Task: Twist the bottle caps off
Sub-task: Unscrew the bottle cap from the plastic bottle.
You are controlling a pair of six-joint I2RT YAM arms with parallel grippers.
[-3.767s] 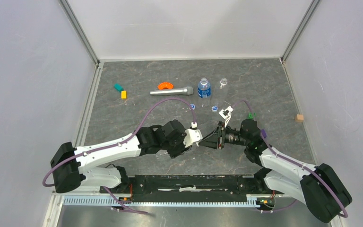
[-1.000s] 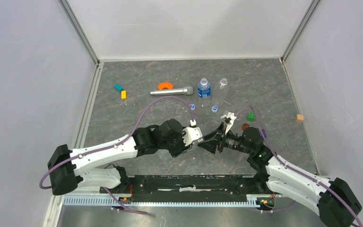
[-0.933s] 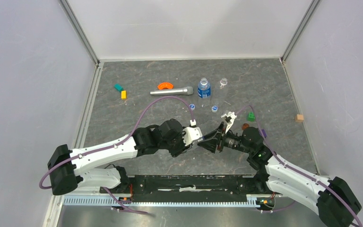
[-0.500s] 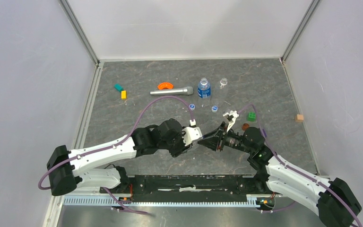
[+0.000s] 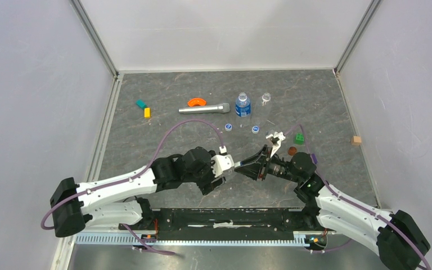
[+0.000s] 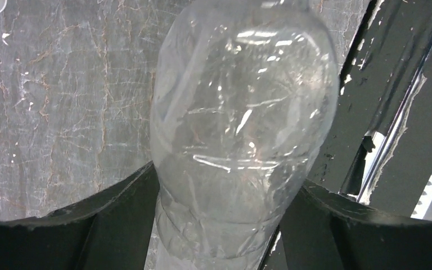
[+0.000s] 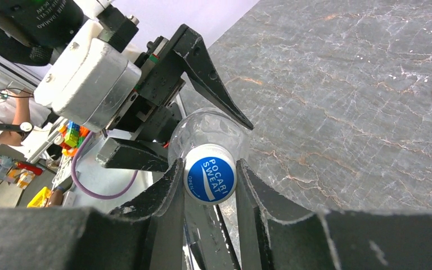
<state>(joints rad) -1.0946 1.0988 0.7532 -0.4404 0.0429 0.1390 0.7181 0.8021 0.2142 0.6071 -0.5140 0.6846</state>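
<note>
Pointing its cap rightward, the bottle runs lengthwise left-right

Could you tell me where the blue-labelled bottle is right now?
In the top view the blue-labelled bottle stands at the table's far middle, between the silver cylinder on its left and a clear bottle on its right.

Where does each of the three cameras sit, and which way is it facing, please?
Top external: above and behind the arm bases, looking down at the table; both arms whole, left gripper and right gripper close together.
Left wrist: on the left arm, looking along its fingers at the clear bottle between them.
Right wrist: on the right arm, looking past its fingers, closed on the cap, toward the left gripper.
Shared: both wrist views show that bottle, from opposite ends.
</note>
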